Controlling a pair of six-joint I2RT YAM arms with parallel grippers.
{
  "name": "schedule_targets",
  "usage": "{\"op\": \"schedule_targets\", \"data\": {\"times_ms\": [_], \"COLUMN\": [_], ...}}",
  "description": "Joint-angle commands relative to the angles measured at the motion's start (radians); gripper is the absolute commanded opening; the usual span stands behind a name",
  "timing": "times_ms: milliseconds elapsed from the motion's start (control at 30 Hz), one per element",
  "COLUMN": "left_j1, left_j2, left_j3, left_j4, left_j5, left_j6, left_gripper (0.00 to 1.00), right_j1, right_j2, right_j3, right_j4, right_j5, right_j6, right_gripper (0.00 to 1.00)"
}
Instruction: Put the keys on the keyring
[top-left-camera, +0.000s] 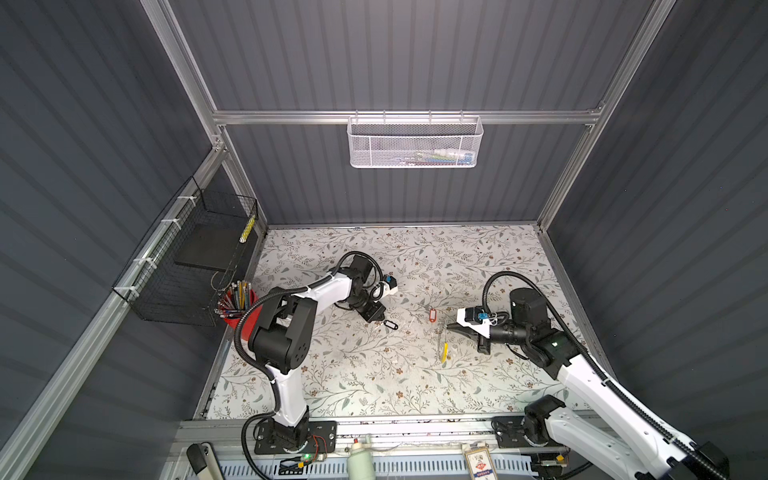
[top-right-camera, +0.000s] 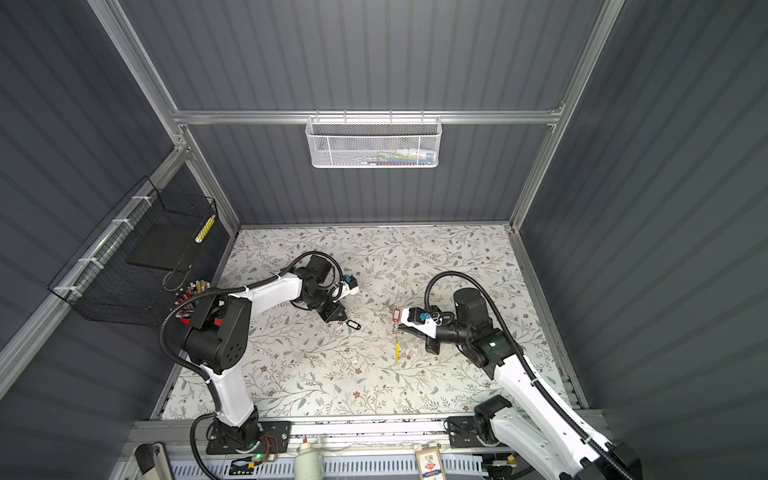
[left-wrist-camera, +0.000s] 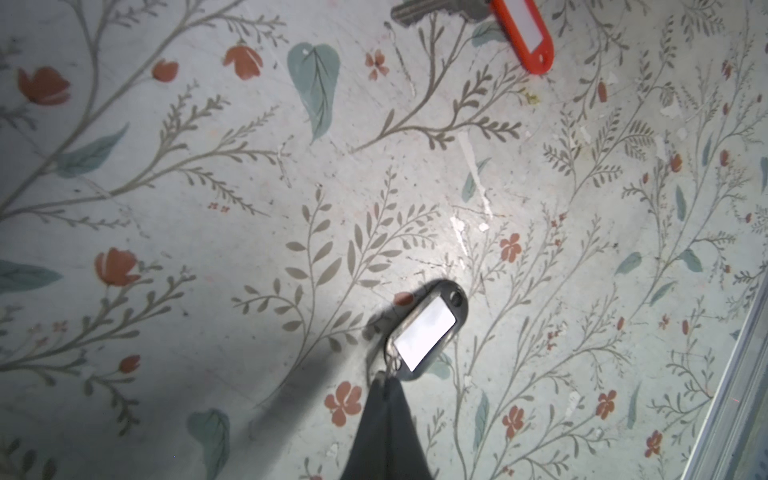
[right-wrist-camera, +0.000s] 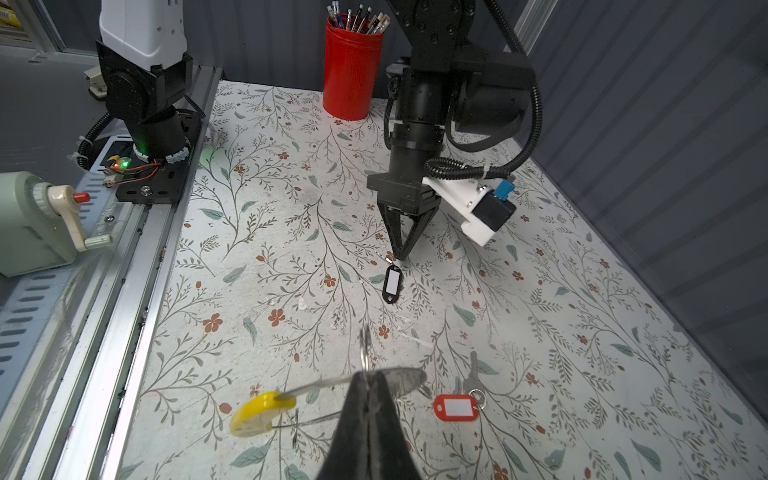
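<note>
right gripper was clamped on the keyring, held up as a steady target; left gripper was pinched shut on the black-tagged key, presumably to thread it first.

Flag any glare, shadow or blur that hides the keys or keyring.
Left wrist view: the label of the black-rimmed tag is blown out white, and the left gripper throws a dark shadow beside it. Right wrist view: the right gripper and the keyring it pinches are soft; the red tag is sharp. In both top views: even light, keyring wire barely resolved.
</note>
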Motion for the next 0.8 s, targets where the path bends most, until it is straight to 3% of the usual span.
{"op": "schedule_targets", "data": {"times_ms": [0, 767], "left_j1": [-0.013, -0.047], "left_j2": [-0.05, 0.017], "left_j3": [-0.031, -0.044], "left_j4": [-0.01, 0.04], "left_j5": [0.031, -0.029], "left_j6": [-0.009, -0.1], "left_gripper": [0.0, 0.0], "right_j1": [0.006, 0.016], "right_j2": [0.002, 0.006], "right_j3": [0.027, 0.017], "right_j4": [0.02, 0.02], "right_j5": [-0.004, 0.004], "right_j6": [0.005, 0.008], "right_gripper": [0.04, 0.05]}}
